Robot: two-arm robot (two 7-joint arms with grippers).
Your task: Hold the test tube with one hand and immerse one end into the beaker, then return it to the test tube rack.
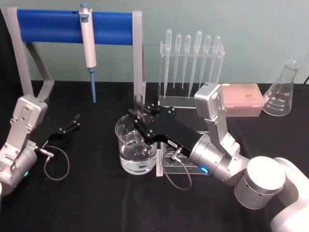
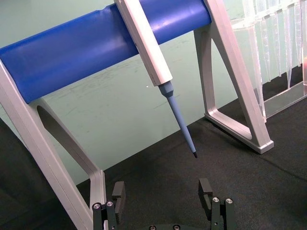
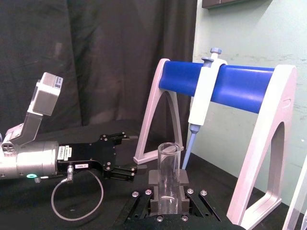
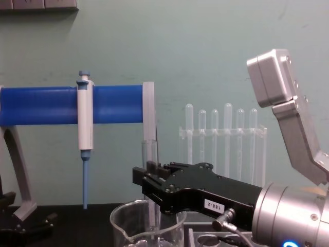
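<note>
While right gripper (image 1: 136, 120) clamps it, test tube (image 3: 169, 160) dips into beaker (image 1: 126, 162)

test tube (image 1: 139, 99): middle hidden by right claw (image 1: 136, 122) | beaker (image 4: 128, 226): base cut off

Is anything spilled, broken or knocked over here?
Nothing stands out. The right gripper holds the test tube upright with its lower end in the beaker; no spill shows on the table. Left gripper parked, open.
</note>
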